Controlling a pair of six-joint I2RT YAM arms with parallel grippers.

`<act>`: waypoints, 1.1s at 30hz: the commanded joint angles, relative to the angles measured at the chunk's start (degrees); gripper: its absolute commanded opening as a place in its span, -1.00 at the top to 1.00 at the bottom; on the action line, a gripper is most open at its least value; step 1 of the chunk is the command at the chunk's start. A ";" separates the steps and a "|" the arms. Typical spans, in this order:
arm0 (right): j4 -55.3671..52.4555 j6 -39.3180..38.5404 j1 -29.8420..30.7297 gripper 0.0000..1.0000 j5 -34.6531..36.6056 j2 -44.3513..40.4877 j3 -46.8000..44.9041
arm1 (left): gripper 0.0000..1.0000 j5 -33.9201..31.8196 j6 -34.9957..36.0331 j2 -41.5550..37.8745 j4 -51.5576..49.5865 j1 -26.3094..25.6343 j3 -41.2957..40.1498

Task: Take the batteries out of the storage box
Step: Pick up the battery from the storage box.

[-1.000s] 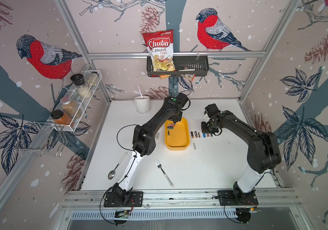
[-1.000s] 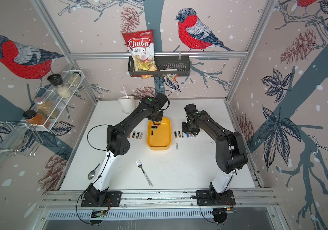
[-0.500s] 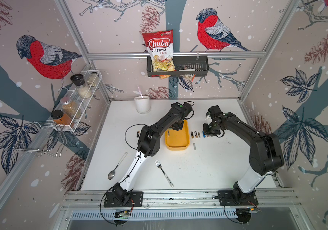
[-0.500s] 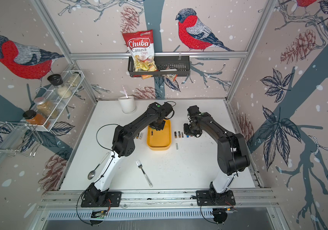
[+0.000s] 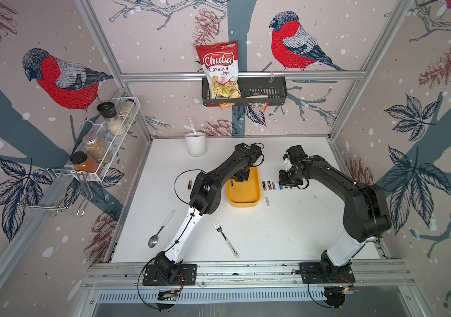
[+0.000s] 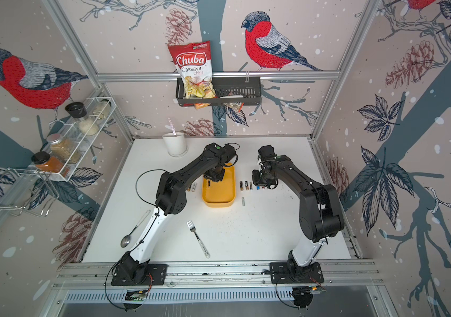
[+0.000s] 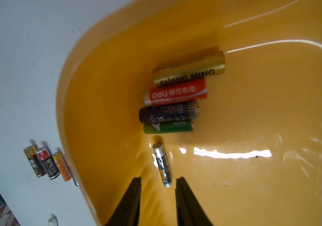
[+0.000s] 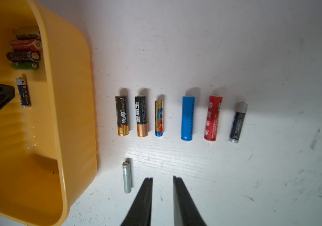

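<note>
- A fork and a spoon lie closest to me.
- The yellow storage box sits between my arms.
- My left gripper is low in the box, a little open and empty, its tips beside a silver battery.
- Four more batteries lie side by side past it.
- My right gripper hangs a little open and empty by six batteries in a row on the surface.
- A white cup stands at the back.

Two black arms, white lower links, looping black cables, green status lights
</note>
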 commanded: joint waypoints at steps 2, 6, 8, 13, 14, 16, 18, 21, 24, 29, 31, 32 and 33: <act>0.28 -0.59 -0.17 0.49 -0.49 0.21 0.13 | 0.30 1.62 0.15 -0.74 1.75 0.70 -1.97; 0.20 -0.58 -0.27 0.49 -0.41 0.27 0.13 | 0.30 3.18 0.43 -0.98 3.67 0.72 -3.18; 0.17 -0.69 -0.22 0.49 -0.41 0.33 0.15 | 0.30 3.66 0.39 -0.72 4.03 0.66 -3.41; 0.01 -0.74 -0.39 0.49 -0.41 0.46 0.13 | 0.30 3.76 0.28 -0.49 4.85 0.65 -5.06; 0.02 -0.75 -0.44 0.49 -0.41 0.51 0.17 | 0.30 3.66 0.34 -0.62 4.91 0.72 -5.37; 0.01 -0.72 -0.39 0.49 -0.41 0.60 0.20 | 0.30 3.01 0.24 -0.62 4.96 0.56 -5.73; 0.02 -0.64 -0.39 0.49 -0.41 0.67 0.15 | 0.30 2.60 0.21 -0.54 4.64 0.47 -5.80; -0.03 -0.73 -0.41 0.49 -0.48 0.88 0.21 | 0.31 3.70 0.24 -0.83 5.57 0.47 -6.84; -0.16 -0.82 -0.46 0.49 -0.38 0.82 0.41 | 0.37 6.82 0.05 -2.04 8.21 0.59 -9.24; -0.34 -0.93 -0.62 0.49 -0.17 0.68 0.42 | 0.49 11.68 -0.29 -3.96 13.32 0.92 -13.73; -0.41 -0.91 -0.67 0.50 -0.15 0.60 0.53 | 0.54 12.13 -0.36 -4.13 13.57 0.93 -14.13; -0.42 -0.82 -0.66 0.50 -0.15 0.65 0.49 | 0.56 12.53 -0.29 -4.30 13.87 0.95 -14.33; -0.42 -0.82 -0.67 0.49 -0.06 0.66 0.45 | 0.56 12.93 -0.31 -4.60 14.25 1.01 -14.57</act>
